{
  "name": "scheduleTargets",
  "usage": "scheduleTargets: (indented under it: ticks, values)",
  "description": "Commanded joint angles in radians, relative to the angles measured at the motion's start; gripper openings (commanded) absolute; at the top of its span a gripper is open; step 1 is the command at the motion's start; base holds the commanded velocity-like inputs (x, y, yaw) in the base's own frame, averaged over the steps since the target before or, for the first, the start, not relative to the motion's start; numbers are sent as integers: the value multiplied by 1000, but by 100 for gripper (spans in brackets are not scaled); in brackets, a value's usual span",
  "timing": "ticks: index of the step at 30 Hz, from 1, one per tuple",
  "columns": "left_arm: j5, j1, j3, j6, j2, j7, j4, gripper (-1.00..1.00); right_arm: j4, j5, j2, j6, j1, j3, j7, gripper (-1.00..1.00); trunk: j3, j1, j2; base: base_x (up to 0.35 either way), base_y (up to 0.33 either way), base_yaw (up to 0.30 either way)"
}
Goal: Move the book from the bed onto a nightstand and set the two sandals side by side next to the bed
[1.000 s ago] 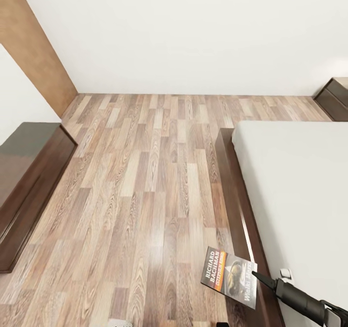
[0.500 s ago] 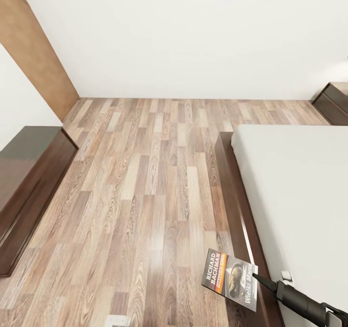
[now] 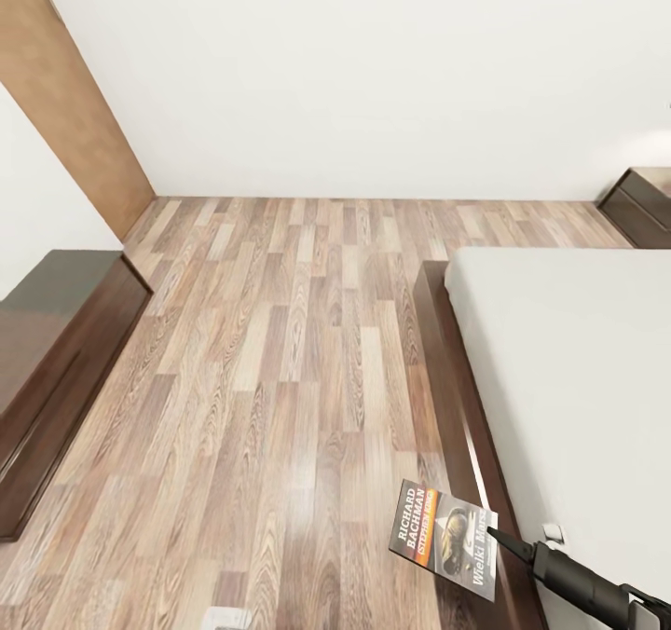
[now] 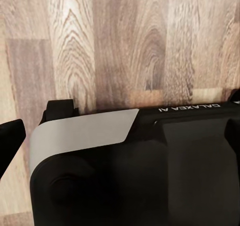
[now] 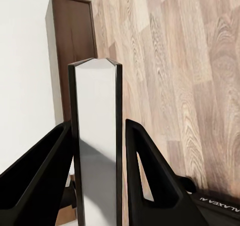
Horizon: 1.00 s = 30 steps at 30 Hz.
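My right gripper (image 3: 497,535) is shut on the book (image 3: 443,537), a thin dark paperback with an orange band. It holds the book low over the floor beside the bed's dark frame (image 3: 447,369). In the right wrist view the book (image 5: 95,146) stands edge-on between the two black fingers (image 5: 145,176). The pale mattress (image 3: 578,378) of the bed fills the right side. One nightstand (image 3: 643,206) stands against the far wall at the right edge. The left wrist view looks at the floor and the robot's own dark body (image 4: 150,171). The sandals are out of view.
A long low dark dresser (image 3: 47,350) runs along the left wall. A light-brown wooden panel (image 3: 65,99) rises behind it. Wood-plank floor (image 3: 280,332) stretches between the dresser and the bed up to the white far wall.
The whole head view has shifted a little, so the far wall and nightstand sit lower in the picture. The book stays in my right gripper at the same spot.
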Motion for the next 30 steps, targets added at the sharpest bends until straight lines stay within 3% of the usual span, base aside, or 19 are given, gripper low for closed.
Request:
scheduleTargets:
  ticks: [1, 30]
  values:
    - [11, 0, -8, -2, 0, -4, 0, 100, 3, -3, 0, 9, -1, 1, 4, -100, 1, 0, 0, 0, 0, 0]
    - [14, 0, -7, -3, 0, -4, 0, 100, 3, -4, -3, 9, -1, 1, 6, -100, 49, 0, 0, 0, 0, 0]
